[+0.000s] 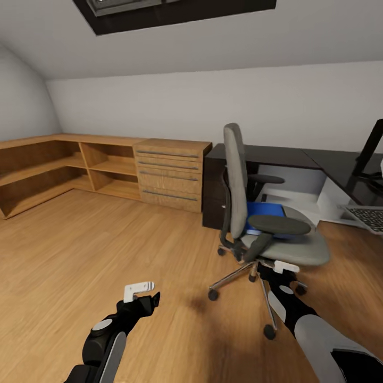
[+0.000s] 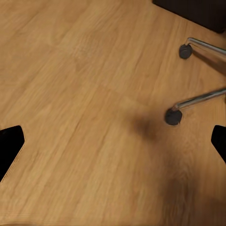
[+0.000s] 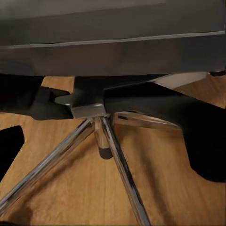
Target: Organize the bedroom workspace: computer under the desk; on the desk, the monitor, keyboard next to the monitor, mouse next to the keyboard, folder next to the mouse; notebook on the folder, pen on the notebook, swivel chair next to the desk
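Note:
The grey swivel chair [image 1: 250, 213] stands on the oak floor in front of the black desk [image 1: 287, 155], turned sideways. The blue folder [image 1: 264, 210] lies on its seat. Part of the monitor [image 1: 372, 149] rises from the desk at the right edge. A corner of the keyboard [image 1: 368, 217] shows just below it; I cannot tell what it rests on. My right gripper [image 1: 284, 267] [image 3: 113, 150] is open, low beside the chair's seat and facing its chrome base [image 3: 101, 127]. My left gripper [image 1: 139, 290] [image 2: 113, 143] hangs open over bare floor left of the chair.
Low oak cabinets [image 1: 101, 167] and an oak drawer chest [image 1: 170, 175] line the back wall at the left. The desk's dark drawer unit [image 1: 214, 191] stands behind the chair. Two chair castors [image 2: 173, 116] lie near my left gripper. Open floor stretches to the left.

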